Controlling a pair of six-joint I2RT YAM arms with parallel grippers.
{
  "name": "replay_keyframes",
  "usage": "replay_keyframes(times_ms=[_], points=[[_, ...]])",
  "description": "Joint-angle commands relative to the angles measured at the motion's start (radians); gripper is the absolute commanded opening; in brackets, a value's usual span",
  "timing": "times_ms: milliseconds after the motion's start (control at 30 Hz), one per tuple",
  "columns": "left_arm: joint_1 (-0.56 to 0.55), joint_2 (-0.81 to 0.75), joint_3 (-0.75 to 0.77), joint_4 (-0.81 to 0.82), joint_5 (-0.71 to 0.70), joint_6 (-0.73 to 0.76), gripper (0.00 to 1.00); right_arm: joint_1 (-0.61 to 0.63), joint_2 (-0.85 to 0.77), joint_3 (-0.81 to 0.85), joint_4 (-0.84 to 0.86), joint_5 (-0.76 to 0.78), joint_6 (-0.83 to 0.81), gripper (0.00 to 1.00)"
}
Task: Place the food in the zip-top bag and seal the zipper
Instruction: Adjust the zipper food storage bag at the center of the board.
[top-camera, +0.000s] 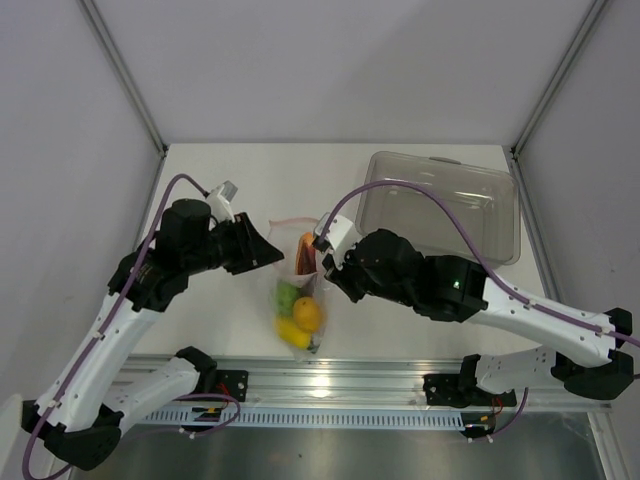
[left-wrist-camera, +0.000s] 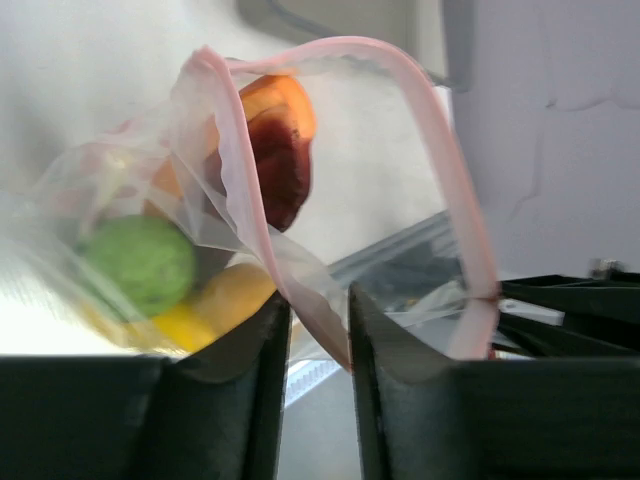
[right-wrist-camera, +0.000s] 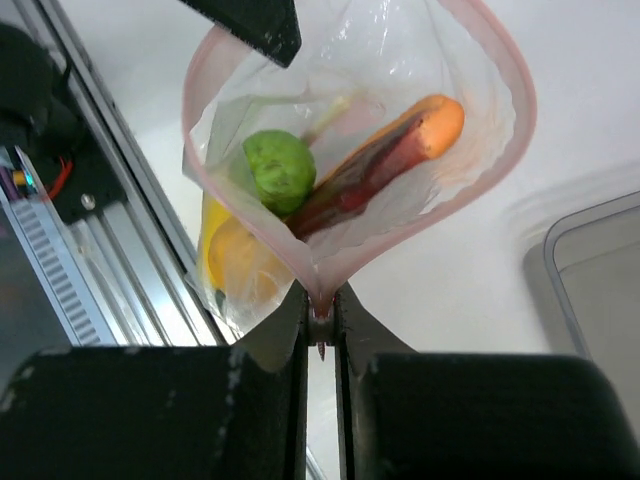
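Note:
The zip-top bag (top-camera: 298, 300) hangs between my two grippers with its mouth spread wide. Inside lie the food pieces: a green lime (right-wrist-camera: 280, 170), a reddish-brown meat slice (right-wrist-camera: 352, 185) and yellow fruits (right-wrist-camera: 235, 262). The pink zipper (right-wrist-camera: 215, 205) loops round the mouth, unsealed. My right gripper (right-wrist-camera: 320, 302) is shut on one end of the zipper strip. My left gripper (left-wrist-camera: 318, 305) stands at the opposite side, jaws apart, with the pink strip (left-wrist-camera: 300, 300) passing loosely between its fingers. From the left wrist I see the lime (left-wrist-camera: 140, 262) and meat slice (left-wrist-camera: 278, 165) through the plastic.
A rigid clear tray (top-camera: 445, 205) stands at the back right of the white table (top-camera: 220, 185). A metal rail (top-camera: 330, 385) runs along the near edge, just below the bag. White walls close in the left, right and back.

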Motion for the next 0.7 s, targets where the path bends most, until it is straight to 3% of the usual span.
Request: replay_keyframes(times_ms=[0,133,367,467,667], points=[[0.005,-0.020,-0.075,-0.041,-0.091,0.019,0.40,0.009,-0.012,0.037,-0.085,-0.066,-0.101,0.00],[0.006,-0.018,-0.077,-0.058,-0.150,0.028,0.51,0.035,-0.045,0.006,-0.066,-0.115,-0.101,0.00],[0.017,0.098,0.073,-0.075,-0.196,0.081,0.55,0.059,-0.052,0.000,-0.072,-0.144,-0.098,0.00],[0.017,0.162,0.129,-0.071,-0.174,0.094,0.53,0.073,-0.041,-0.005,-0.074,-0.146,-0.095,0.00],[0.037,0.236,0.172,-0.060,-0.121,0.114,0.33,0.107,-0.033,0.000,-0.080,-0.104,-0.103,0.00]])
